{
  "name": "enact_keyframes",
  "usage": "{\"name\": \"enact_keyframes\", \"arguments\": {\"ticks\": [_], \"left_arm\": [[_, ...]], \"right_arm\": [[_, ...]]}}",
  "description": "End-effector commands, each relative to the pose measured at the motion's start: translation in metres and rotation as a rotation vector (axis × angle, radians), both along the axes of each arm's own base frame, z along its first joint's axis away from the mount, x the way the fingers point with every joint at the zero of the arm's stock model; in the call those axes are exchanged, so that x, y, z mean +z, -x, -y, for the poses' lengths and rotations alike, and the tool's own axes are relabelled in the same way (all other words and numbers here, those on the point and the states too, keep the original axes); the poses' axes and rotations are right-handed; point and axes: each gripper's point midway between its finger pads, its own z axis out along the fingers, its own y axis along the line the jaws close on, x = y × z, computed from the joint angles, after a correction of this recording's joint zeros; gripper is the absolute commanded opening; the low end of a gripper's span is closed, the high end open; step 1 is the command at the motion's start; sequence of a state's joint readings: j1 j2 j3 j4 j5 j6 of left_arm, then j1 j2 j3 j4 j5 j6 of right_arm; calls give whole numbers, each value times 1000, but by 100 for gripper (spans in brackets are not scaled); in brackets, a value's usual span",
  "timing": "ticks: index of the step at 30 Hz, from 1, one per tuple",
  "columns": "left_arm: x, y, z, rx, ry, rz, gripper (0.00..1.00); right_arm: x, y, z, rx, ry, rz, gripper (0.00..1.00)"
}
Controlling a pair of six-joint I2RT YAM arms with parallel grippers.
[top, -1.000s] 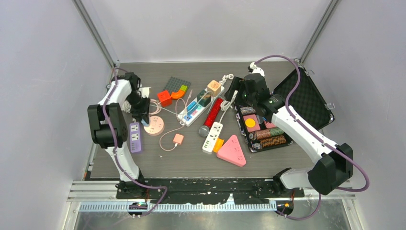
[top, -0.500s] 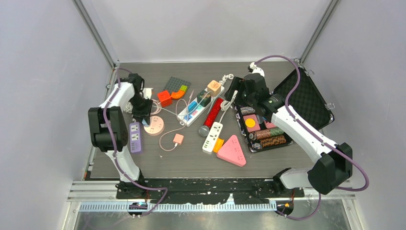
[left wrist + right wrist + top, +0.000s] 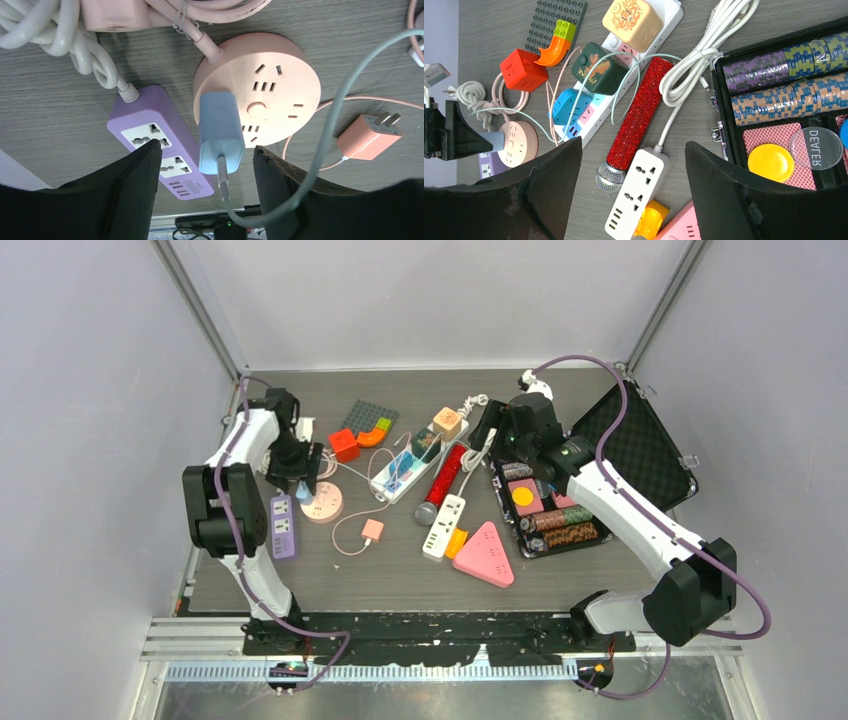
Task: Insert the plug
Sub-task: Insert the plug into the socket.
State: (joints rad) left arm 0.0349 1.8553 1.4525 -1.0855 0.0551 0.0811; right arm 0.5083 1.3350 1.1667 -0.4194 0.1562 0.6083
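Blue plug (image 3: 221,132) stands on pink round socket (image 3: 280,85), at its rim nearest purple strip (image 3: 150,135). Left fingers (image 3: 135,185) spread, flanking plug, gap each side. Right fingers (image 3: 724,190) spread above cluttered surface (image 3: 489,30), holding nothing.

Blue plug (image 3: 221,131) smooth matt plastic; round pink socket (image 3: 282,82) same; table (image 3: 40,117) grey woodgrain

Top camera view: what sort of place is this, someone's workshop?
Probably a robot test cell: plain grey walls box in a table, two robot arms are bolted at its near edge, and the clutter looks like practice props: power strips, a poker chip case, a red microphone.
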Motion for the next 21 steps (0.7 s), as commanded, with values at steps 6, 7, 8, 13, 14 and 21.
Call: {"name": "enact_keyframes", "arguments": {"ticks": [6, 7, 8, 13, 14, 21], "left_arm": [[18, -6, 9, 14, 54, 79, 49], [17, -5, 10, 16, 59, 71, 46], [16, -4, 11, 17, 63, 66, 42], [4, 1, 10, 23, 54, 22, 32], [2, 1, 10, 23, 53, 19, 27], [-10, 8, 6, 13, 20, -29, 0]], "right_arm": [[25, -5, 2, -27, -45, 75, 80], [25, -5, 2, -26, -45, 74, 80], [24, -5, 2, -25, -45, 73, 80], [23, -5, 2, -27, -42, 69, 80], [23, -5, 2, -27, -43, 69, 80], [23, -6, 1, -29, -46, 66, 80]]}}
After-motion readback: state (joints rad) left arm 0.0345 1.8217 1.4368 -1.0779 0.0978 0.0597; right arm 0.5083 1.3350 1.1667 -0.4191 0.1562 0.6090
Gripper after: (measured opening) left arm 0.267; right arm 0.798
